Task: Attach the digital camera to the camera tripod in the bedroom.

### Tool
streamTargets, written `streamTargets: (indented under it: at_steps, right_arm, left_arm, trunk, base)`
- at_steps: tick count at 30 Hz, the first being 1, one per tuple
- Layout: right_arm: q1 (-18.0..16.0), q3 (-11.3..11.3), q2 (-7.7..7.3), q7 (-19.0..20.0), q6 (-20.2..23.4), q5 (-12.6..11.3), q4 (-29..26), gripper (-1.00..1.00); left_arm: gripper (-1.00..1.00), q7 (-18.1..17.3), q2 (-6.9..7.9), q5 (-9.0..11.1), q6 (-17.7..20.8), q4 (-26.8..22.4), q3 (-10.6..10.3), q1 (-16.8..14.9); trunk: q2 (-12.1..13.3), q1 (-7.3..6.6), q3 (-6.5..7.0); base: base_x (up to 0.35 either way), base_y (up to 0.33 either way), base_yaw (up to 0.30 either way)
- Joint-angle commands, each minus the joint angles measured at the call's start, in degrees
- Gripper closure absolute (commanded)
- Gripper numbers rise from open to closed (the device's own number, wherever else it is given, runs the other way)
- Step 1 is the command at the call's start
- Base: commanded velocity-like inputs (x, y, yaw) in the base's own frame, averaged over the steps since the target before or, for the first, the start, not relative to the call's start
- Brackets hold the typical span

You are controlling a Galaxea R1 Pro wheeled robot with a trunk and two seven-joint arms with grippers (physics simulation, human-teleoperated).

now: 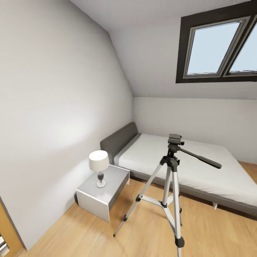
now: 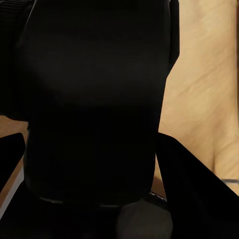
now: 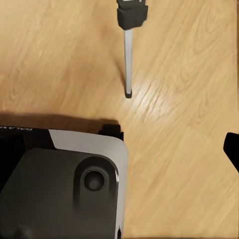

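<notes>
The camera tripod (image 1: 171, 178) stands on the light wood floor in front of the bed in the head view, silver legs spread. Its black head (image 1: 175, 139) is bare, and the pan handle (image 1: 200, 157) points right. In the left wrist view my left gripper (image 2: 99, 174) is shut on a dark boxy body, the digital camera (image 2: 94, 99); its red button is hidden. My right gripper (image 3: 119, 149) is open, with one fingertip (image 3: 232, 149) at the frame's edge. One tripod leg (image 3: 128, 59) and its foot rest on the floor beyond it.
A white bed (image 1: 192, 164) with a grey headboard lies behind the tripod. Left of the tripod stands a grey nightstand (image 1: 114, 178) with a lamp (image 1: 99, 162). A dark-framed skylight (image 1: 217, 48) sits in the sloped ceiling. My own base (image 3: 59, 184) shows over the floor.
</notes>
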Motion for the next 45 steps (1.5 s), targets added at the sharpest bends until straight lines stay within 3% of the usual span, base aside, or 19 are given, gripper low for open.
streamTargets:
  at_steps: [1,45]
  right_arm:
    - [-0.10,-0.49,-0.03,0.12,-0.13,0.53,0.17,-1.00]
    - [-0.10,-0.49,-0.03,0.12,-0.23,0.61,0.17,-1.00]
  left_arm:
    - [1.00,-0.23,0.01,0.49,-0.12,0.02,-0.45,-0.03]
    - [1.00,-0.25,0.01,0.45,-0.12,0.02,-0.45,-0.03]
  trunk:
    - [-0.07,0.01,-0.09]
    - [-0.07,0.01,-0.08]
  base:
    - [0.000,0.000,-0.283]
    - [0.000,0.000,-0.281]
